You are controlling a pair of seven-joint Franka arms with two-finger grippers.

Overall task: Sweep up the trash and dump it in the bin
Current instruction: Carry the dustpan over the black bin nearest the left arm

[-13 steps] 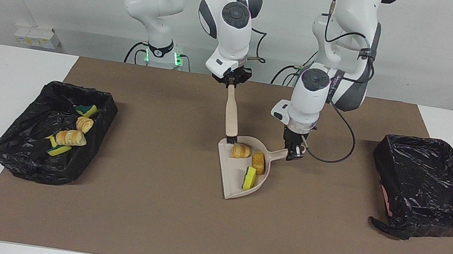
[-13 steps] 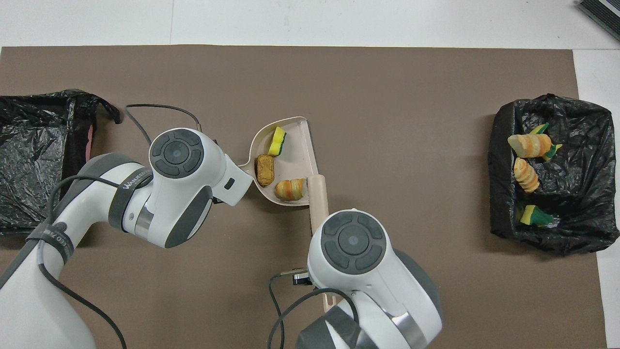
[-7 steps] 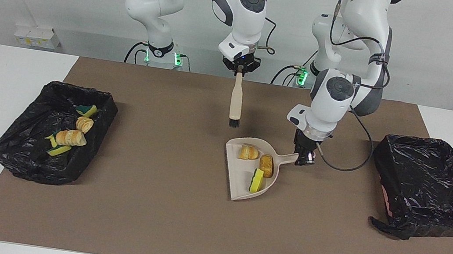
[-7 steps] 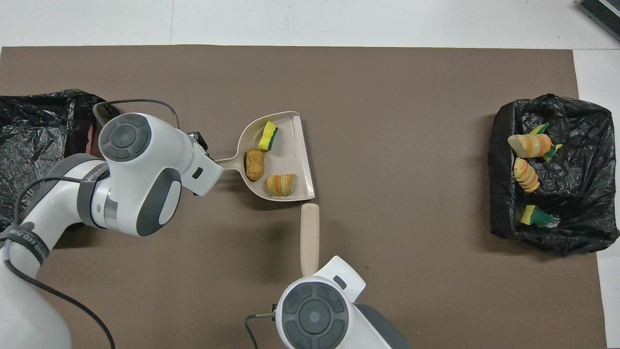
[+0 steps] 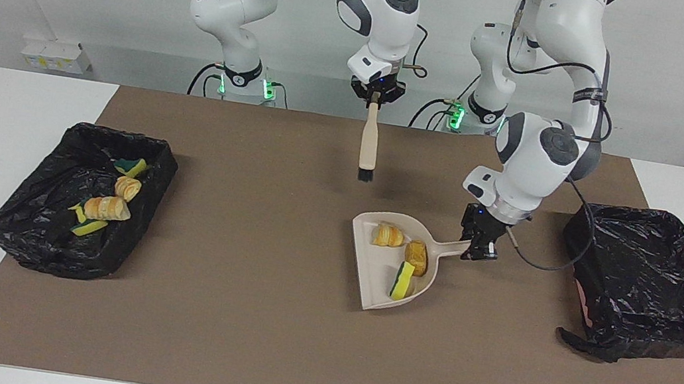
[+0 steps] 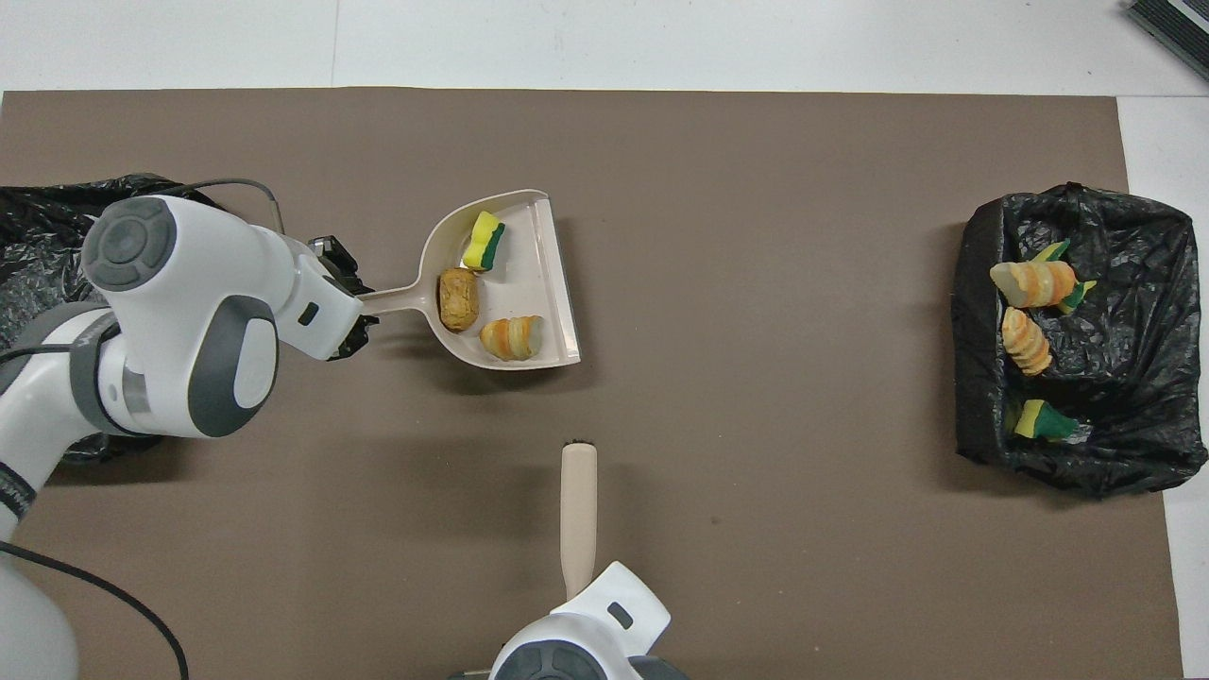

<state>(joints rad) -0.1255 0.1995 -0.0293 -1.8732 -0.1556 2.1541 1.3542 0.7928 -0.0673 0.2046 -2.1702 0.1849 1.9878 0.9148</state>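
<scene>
My left gripper [image 5: 480, 246] [image 6: 348, 304] is shut on the handle of the beige dustpan [image 5: 378, 277] [image 6: 546, 274], carried above the brown mat. Three trash pieces ride in the pan: a striped pastry [image 5: 388, 235] [image 6: 511, 338], a brown bread chunk [image 5: 417, 254] [image 6: 459, 299] and a yellow-green sponge [image 5: 400, 280] [image 6: 484, 242]. My right gripper [image 5: 376, 98] is shut on the beige brush [image 5: 369, 145] [image 6: 578, 515], which hangs bristles down over the mat's robot side. More trash [image 5: 105, 208] [image 6: 1031, 283] lies in the bin [image 5: 22, 227] [image 6: 1133, 444] at the right arm's end.
A second black-lined bin [image 5: 664, 331] [image 6: 47, 246] stands at the left arm's end, beside the left gripper. The brown mat [image 5: 228, 337] [image 6: 756, 189] covers the middle of the white table.
The left gripper has carried the dustpan with its trash toward the left arm's end and lifted it. The right gripper has drawn the brush back toward the robots.
</scene>
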